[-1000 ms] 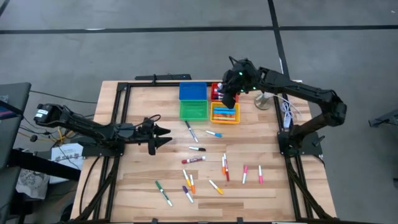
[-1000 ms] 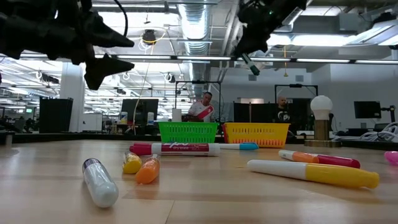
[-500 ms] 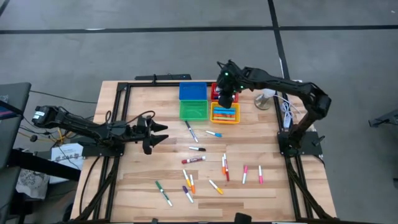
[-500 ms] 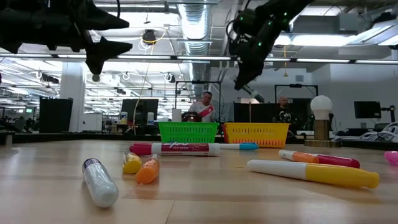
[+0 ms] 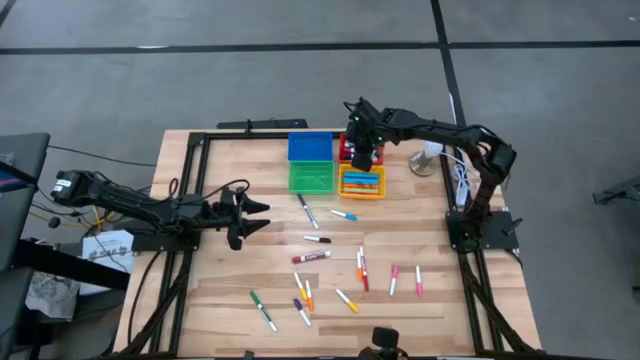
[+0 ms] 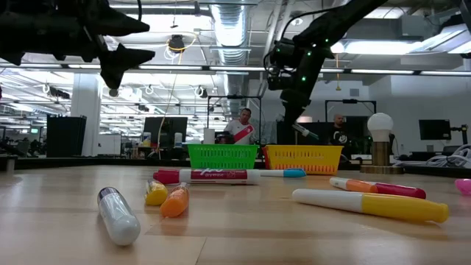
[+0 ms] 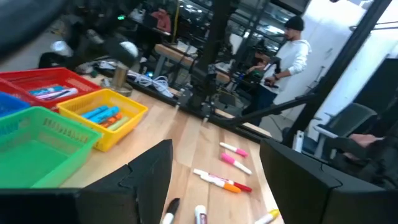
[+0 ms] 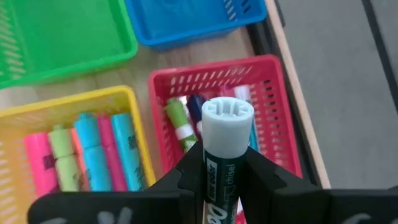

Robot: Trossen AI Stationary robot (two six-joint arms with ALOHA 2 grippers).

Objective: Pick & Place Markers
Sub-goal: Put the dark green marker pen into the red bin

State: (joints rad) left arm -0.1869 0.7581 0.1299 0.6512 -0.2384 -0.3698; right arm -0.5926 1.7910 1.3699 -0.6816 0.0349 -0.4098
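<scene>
Right hand [image 8: 227, 180] grips marker [image 8: 226, 146] above red bin [image 8: 280, 112]

Four bins [image 5: 311, 177] stand in a square block: one blue, one green, one red, one yellow. About fifteen markers [image 5: 311, 257] lie loose on the table [image 5: 220, 290] (the small clustered ones are hard to separate). Two arms work here; two people [image 6: 241, 126] show in the room behind.

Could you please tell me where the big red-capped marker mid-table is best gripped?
Mid-barrel, from straight above: the red-capped marker lies flat, alone, so fingers can straddle its white barrel. The open left gripper is free; the right gripper holds another marker.
</scene>
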